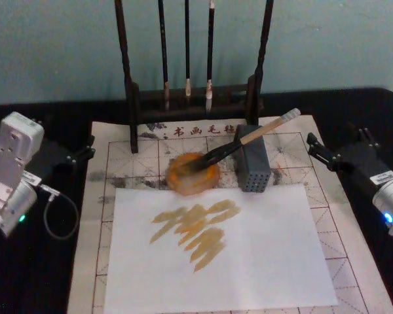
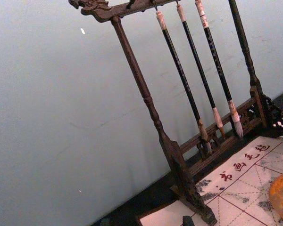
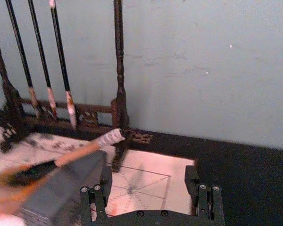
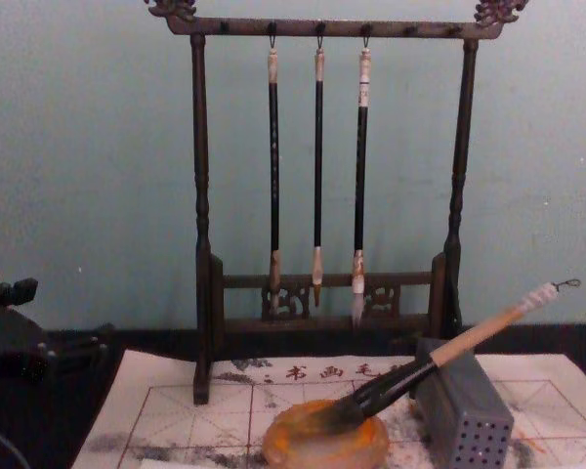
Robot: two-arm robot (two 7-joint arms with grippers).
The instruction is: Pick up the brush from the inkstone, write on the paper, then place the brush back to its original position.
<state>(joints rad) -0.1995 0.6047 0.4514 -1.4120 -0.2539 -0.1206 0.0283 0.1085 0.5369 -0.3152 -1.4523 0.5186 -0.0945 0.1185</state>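
"Starting at the tools, how do they stand?" the first observer asks.

"The right tool point(image 1: 316, 149) hovers off the right edge of the paper point(image 1: 121, 160), its fingers spread with nothing between them. The left tool point(image 1: 86, 148) hangs off the paper's left edge and looks spread and empty too. Neither touches anything."

"And the brush?"

"The brush point(image 1: 249, 139) lies at a slant. Its dark bristles rest in the inkstone point(image 1: 183, 184), its tan handle leans on the top of the grey block point(image 1: 252, 171) just beside the dish, and its white end sticks up and out towards the right tool, well apart from it."

"Is anything written?"

"A plain white sheet point(image 1: 262, 261) lies over the near part of the gridded paper, and it carries a cluster of slanted ochre strokes point(image 1: 196, 229). The inkstone sits just beyond that sheet's far edge. Behind it is the rack point(image 1: 131, 98) with three slim brushes point(image 1: 187, 46) hanging from it."

"So how far along is the robot?"

"Judging from this, it is at the end. There are marks on the sheet, the brush rests in the dish, and both arms are clear at the sides of the dark surface point(image 1: 26, 275). Nothing of the task looks left to do, unless more strokes are wanted. In that case the right tool is the nearer one to the handle."
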